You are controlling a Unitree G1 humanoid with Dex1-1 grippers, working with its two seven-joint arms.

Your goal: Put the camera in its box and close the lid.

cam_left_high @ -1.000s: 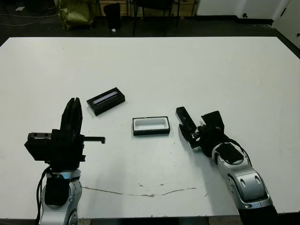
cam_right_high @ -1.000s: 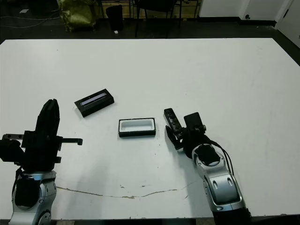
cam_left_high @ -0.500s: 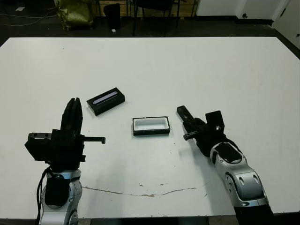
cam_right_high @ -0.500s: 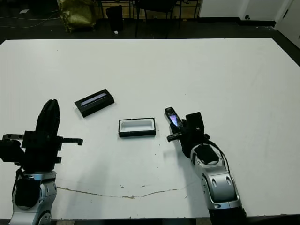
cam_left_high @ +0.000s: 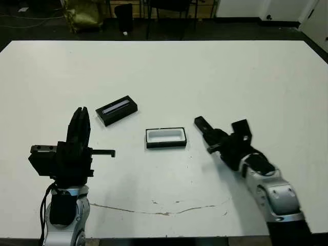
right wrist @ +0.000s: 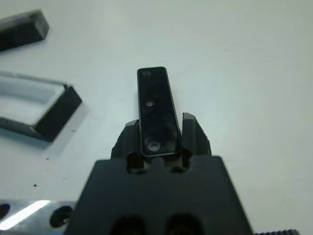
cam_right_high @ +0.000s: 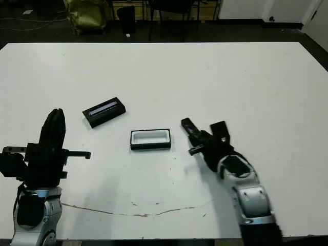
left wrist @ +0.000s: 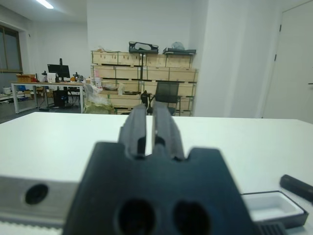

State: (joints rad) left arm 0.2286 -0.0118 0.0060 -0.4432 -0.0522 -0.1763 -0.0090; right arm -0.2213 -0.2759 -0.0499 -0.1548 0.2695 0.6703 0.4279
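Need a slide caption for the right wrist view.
Right pincer grips the camera between its fingers, with the open box alongside on the table.

The white counter (cam_left_high: 215, 77) carries two things directly. The box (cam_left_high: 165, 138), a shallow black tray with a white lining, lies open near the middle, its long side running across the view. The lid (cam_left_high: 116, 109), black with a pale stripe on top, lies apart from it, farther back and to the left, turned at a slant. A thin brownish scuff line (cam_left_high: 164, 211) crosses the counter near its front edge.
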